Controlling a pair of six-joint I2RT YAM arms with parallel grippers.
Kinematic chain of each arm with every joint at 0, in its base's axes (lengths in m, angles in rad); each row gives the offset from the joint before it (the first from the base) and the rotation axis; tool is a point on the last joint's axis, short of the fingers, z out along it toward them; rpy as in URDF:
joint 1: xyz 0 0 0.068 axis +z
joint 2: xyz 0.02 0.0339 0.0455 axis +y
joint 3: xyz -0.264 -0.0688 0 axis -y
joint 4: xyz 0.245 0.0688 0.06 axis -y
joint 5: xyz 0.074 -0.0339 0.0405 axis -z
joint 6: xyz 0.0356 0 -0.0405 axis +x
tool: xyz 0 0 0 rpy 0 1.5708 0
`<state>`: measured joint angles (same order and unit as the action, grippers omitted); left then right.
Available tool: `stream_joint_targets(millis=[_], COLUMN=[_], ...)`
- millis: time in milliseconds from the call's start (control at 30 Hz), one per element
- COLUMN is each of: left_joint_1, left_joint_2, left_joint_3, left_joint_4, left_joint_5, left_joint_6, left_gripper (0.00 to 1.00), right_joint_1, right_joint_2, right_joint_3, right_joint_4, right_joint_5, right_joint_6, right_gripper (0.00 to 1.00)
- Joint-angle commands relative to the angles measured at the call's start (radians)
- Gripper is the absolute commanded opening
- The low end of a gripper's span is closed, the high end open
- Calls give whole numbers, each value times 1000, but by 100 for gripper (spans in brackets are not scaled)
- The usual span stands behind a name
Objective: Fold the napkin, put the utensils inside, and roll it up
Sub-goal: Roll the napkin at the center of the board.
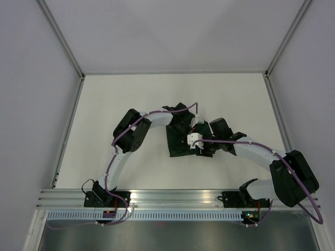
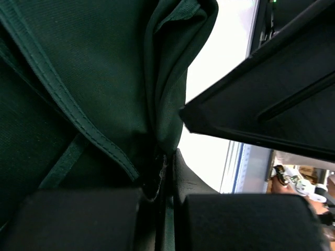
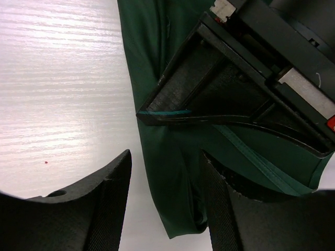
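The dark green napkin [image 1: 177, 142] lies bunched at the middle of the white table. My left gripper [image 1: 184, 116] reaches over its far side. In the left wrist view it [image 2: 166, 172] is shut on a raised fold of the napkin [image 2: 104, 68], with the hemmed edge running beside the jaws. My right gripper [image 1: 201, 148] is at the napkin's right side. In the right wrist view it [image 3: 166, 162] is open, with a hanging fold of the napkin [image 3: 172, 172] between its fingers and against the right one. The left gripper's finger [image 3: 230, 89] is just ahead of it. No utensils show in any view.
The white table [image 1: 131, 94] is bounded by aluminium rails on the left [image 1: 68, 130], right [image 1: 277, 115] and near edge [image 1: 172, 196]. The two arm bases sit on the near rail. Grey walls surround the table.
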<state>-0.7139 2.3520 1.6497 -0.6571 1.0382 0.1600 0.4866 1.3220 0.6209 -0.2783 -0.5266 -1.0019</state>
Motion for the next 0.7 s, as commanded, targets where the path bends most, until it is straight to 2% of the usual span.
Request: stream_joint_targets(millis=[0,400,667], left_joint_1=[-6,-4,-2], left_joint_2=[70,82,82], left_joint_3=[-11,15,22], left_joint_4=[-47,-47,-47], left_joint_5=[-135,-138,-135], left_joint_6=[1,-8,-8], left_gripper=[2,3,5], right_joint_1=[20,76,84], right_joint_2=[23,75,141], right_joint_3=[-6,-9,5], right_joint_4=[53,48,47], right_joint_5=[27,51,66], right_joint_6=[-29,-47,-52], right_gripper=[61,62,57])
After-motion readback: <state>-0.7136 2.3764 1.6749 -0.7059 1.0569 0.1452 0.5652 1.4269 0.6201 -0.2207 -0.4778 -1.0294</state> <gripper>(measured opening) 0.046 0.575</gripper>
